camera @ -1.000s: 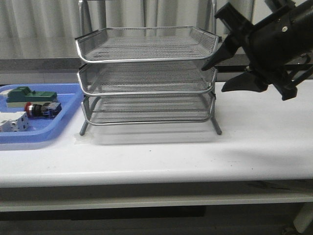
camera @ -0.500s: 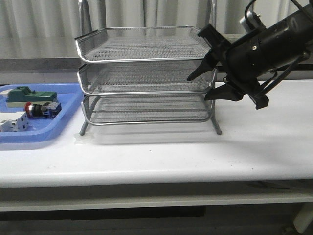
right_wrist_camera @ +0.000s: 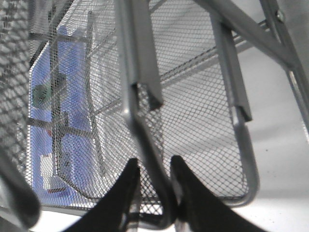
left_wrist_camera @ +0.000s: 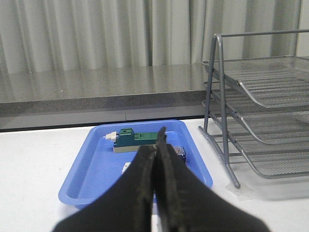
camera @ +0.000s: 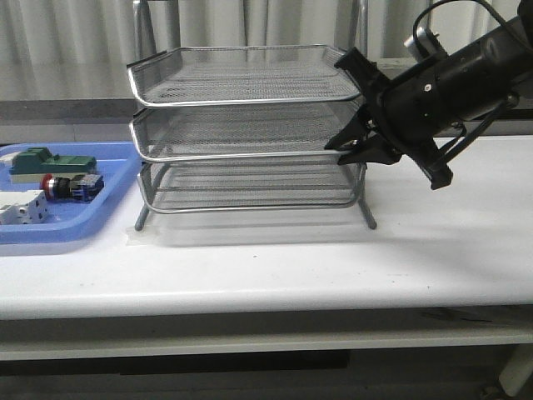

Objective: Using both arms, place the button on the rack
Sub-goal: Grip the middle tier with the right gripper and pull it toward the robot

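A: Table [camera: 275, 258] status?
B: White, long. Rack [camera: 250, 125] stands mid-table, three mesh tiers, upright. Blue tray [camera: 108, 208] at the table's left end, just beside the rack, not touching.

A: Arms?
B: Right arm [camera: 466, 79] reaches in from the right, angled down to the rack's front-right corner at middle-tier level. Right gripper [right_wrist_camera: 153, 181] has its jaws narrow, closed around the rim wire of a mesh tier; fingers [right_wrist_camera: 126, 186] sit either side of the wire. Left gripper [left_wrist_camera: 156, 159] shows in its wrist view only, above the table's left end, pointing at the blue tray; jaws pressed together, holding nothing.

A: Button?
B: Button [camera: 60, 187] lies on its side in the blue tray, red head leftward, blue block [camera: 87, 187] at its rear. Green block [camera: 52, 161] behind it, white boxy part [camera: 23, 207] in front. No gripper touching it.
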You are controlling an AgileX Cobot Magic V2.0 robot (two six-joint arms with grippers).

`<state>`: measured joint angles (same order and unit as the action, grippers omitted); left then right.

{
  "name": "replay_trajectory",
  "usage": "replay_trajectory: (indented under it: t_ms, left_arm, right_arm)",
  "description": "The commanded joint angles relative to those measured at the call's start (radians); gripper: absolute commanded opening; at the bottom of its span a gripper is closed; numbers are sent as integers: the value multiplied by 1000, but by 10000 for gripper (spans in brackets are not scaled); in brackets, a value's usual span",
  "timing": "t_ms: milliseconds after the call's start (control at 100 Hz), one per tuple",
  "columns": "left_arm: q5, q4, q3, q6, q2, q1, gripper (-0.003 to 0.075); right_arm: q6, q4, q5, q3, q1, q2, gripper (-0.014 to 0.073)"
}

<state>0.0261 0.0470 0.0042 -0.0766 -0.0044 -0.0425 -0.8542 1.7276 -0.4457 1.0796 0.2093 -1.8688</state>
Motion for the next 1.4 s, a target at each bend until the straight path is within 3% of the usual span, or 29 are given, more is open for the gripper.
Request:
replay_trajectory:
  t_ms: [0,360,1020,1390]
  left_arm:
    - [-73,-2,33,-11,-31,-5,-20]
    - [-73,-2,33,-11,-31,-5,-20]
    - [-73,-2,33,-11,-31,-5,-20]
    - [-73,-2,33,-11,-31,-5,-20]
  right_arm:
    - [-21,17,-44,29,-2,52,10]
    - [-21,-63,-120,-13,-2,58,8]
    - [-108,-108,-88,-417,50,280,8]
    - [-108,-110,-66,-459,56,356,13]
